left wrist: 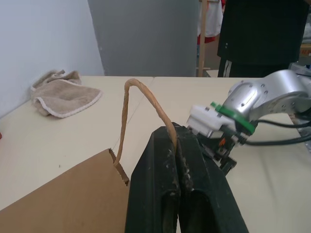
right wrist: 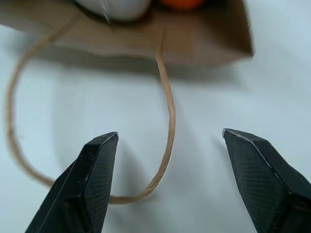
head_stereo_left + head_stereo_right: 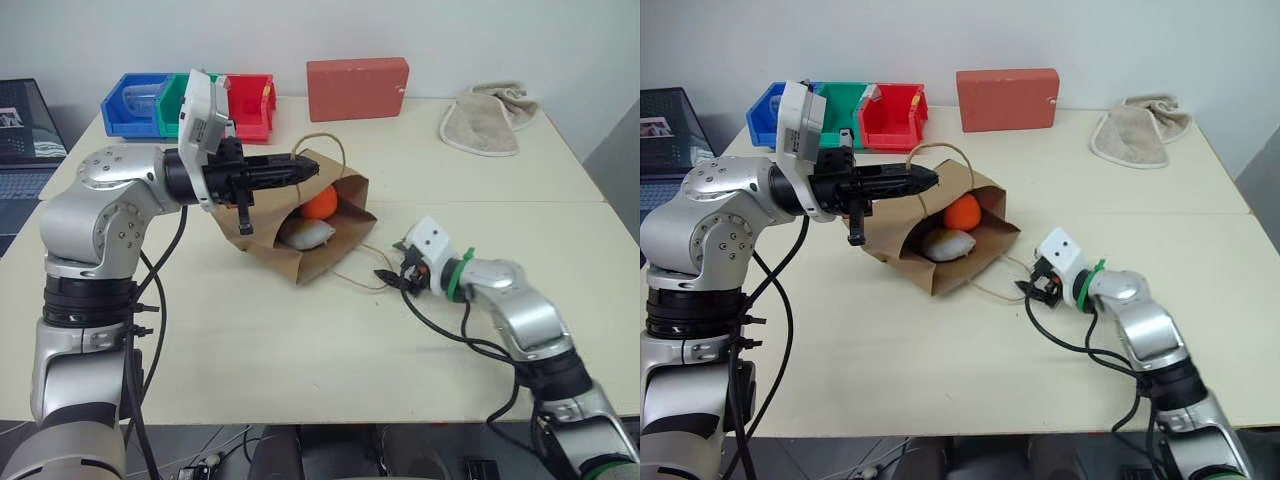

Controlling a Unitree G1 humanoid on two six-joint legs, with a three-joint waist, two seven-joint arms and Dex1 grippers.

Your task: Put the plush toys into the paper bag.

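The brown paper bag (image 3: 350, 188) lies on its side in the middle of the table, mouth facing me. My left gripper (image 3: 310, 170) is shut on its upper twisted handle (image 1: 141, 97) and holds the mouth lifted. Both plush toys are inside: the orange carrot (image 3: 320, 203) at the back and the white-and-yellow egg (image 3: 305, 234) in front of it. The bag's lower handle (image 2: 167, 121) loops flat on the table. My right gripper (image 3: 392, 278) hovers low just right of the mouth, open, its fingertips (image 2: 102, 145) either side of that loop and holding nothing.
A red box (image 3: 357, 88) stands at the back of the table, with a beige cloth (image 3: 485, 120) at the back right. Blue, green and red bins (image 3: 190, 105) sit at the back left. A laptop (image 3: 25, 130) lies beyond the left edge.
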